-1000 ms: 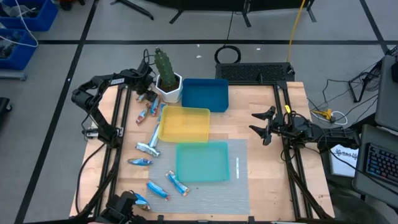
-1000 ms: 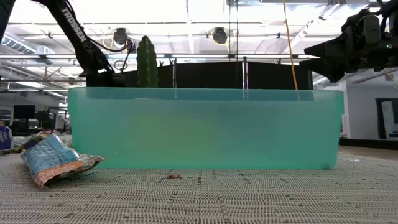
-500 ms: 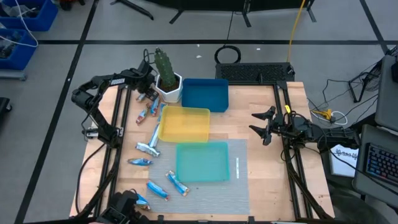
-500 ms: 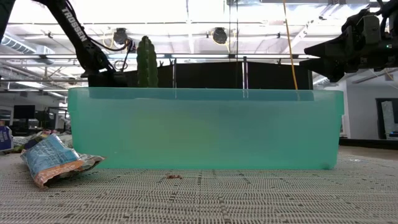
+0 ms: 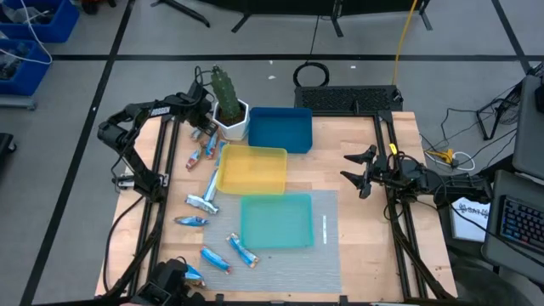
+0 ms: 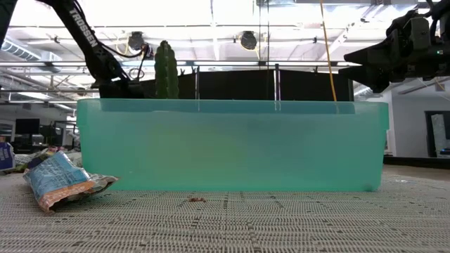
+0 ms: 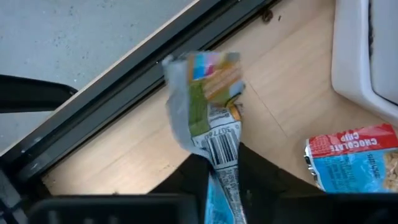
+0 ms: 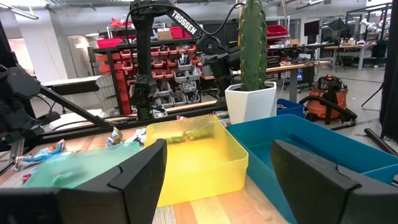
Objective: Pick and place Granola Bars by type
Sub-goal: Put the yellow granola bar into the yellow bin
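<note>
My left gripper (image 7: pixel 222 163) is pinched on a granola bar (image 7: pixel 208 106) just beside the cactus pot (image 7: pixel 365 56); its length runs straight ahead from my fingers.

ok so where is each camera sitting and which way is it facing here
High: above the table, looking straight down; both arms show, left gripper by the cactus pot.
Low: at tabletop height, facing the teal tray; arms enter overhead.
Left wrist: looks down past its fingers, pinching a granola bar.
Right wrist: faces across the yellow tray; open right gripper.
Shared: the cactus shows in high, low and right wrist.
</note>
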